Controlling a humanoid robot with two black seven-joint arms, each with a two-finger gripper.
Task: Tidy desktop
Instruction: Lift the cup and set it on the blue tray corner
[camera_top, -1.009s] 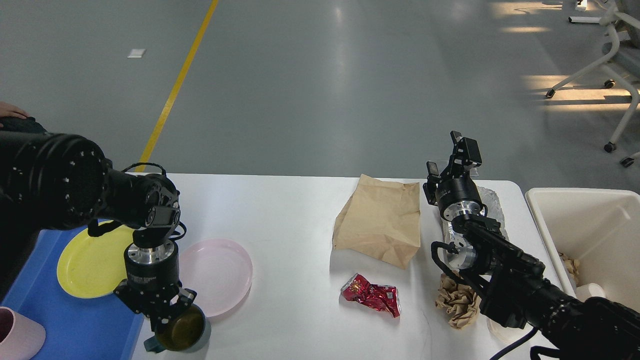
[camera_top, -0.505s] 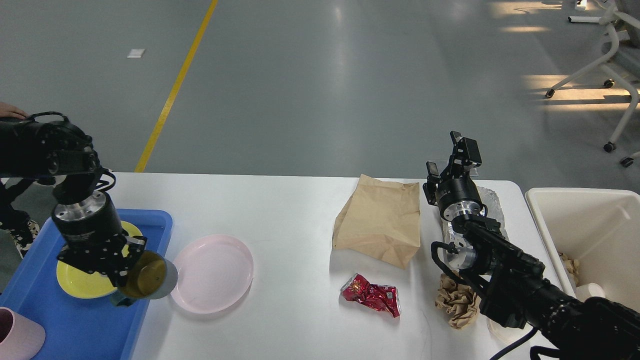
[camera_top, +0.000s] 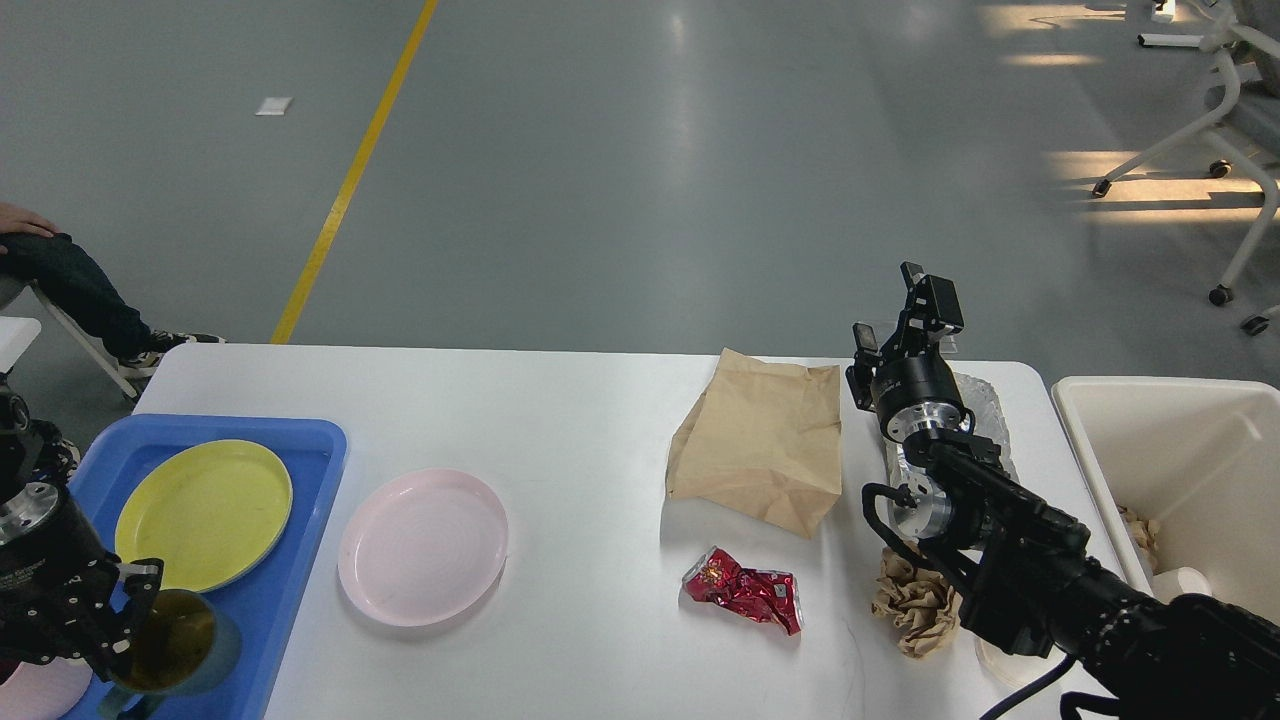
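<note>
**Cup held over the blue tray, trash spread on the white desktop**

The large white rectangular desktop with rounded corners (camera_top: 590, 440) fills the lower half of the head view and serves as the landmark here.

At its near left corner, the left gripper (camera_top: 120, 625) has its fingers closed on the rim of a dark olive-tinted round cup (camera_top: 175, 640), which sits low over the near end of the blue plastic tray (camera_top: 310, 470) (whether the cup touches the tray floor cannot be told). A round yellow plate (camera_top: 205, 512) lies in the tray just beyond the cup. A round pale pink plate (camera_top: 423, 545) rests on the desktop just beside the tray's right wall.

Toward the desktop's near right, a crushed red foil wrapper (camera_top: 745, 590) lies alone, and a crumpled brown paper wad (camera_top: 915, 605) sits beside the right arm. Farther back, a flat tan paper bag (camera_top: 765, 445) lies on the surface. A crinkled clear plastic container (camera_top: 985, 405) lies by the desktop's far right corner, partly behind the arm.

The right gripper (camera_top: 905, 310) is raised above that far right edge, its two fingers (camera_top: 940, 300) standing apart and holding nothing. Off the desktop's right end stands a cream rectangular bin (camera_top: 1170, 440).
</note>
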